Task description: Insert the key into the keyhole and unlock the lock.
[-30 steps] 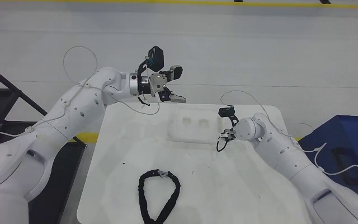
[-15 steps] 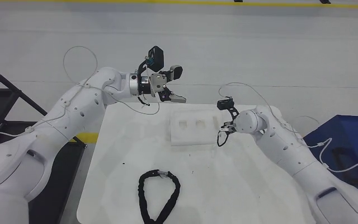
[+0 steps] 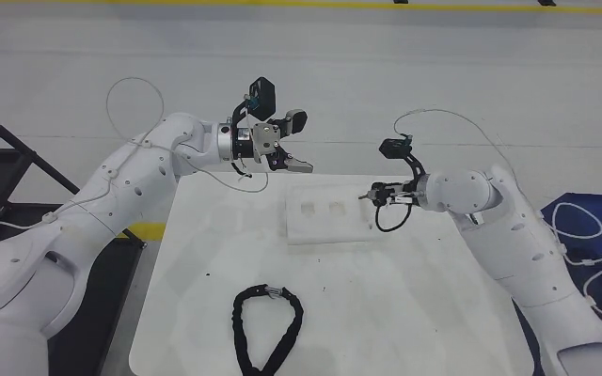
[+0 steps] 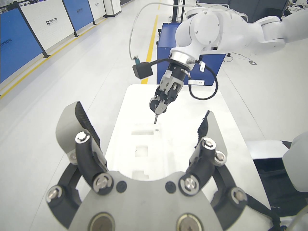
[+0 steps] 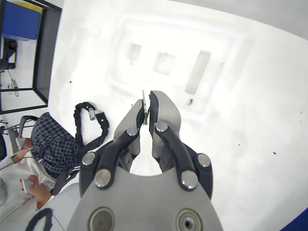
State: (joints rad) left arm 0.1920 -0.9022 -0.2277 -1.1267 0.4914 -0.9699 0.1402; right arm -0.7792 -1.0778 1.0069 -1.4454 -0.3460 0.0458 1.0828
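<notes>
My right gripper (image 5: 146, 105) is shut on a thin silver key (image 5: 144, 102), whose blade sticks out past the fingertips. In the top view this gripper (image 3: 369, 195) hangs over the right end of the white foam tray (image 3: 324, 224); the left wrist view shows the key (image 4: 156, 118) pointing down above the tray. The black chain lock (image 3: 267, 324) lies looped near the table's front edge, its metal cylinder (image 5: 91, 114) at the top of the loop. My left gripper (image 3: 299, 141) is open and holds nothing, beyond the table's far left corner.
The foam tray (image 5: 223, 49) has three shallow recesses. A dark cart frame (image 5: 41, 49) stands off the table's left side, a blue cabinet (image 4: 168, 56) off its right. Bare white tabletop (image 3: 423, 301) lies between tray and lock.
The right arm has risen and swung its wrist, lifting its gripper higher above the tray's right end. The left arm and chain lock have stayed still.
</notes>
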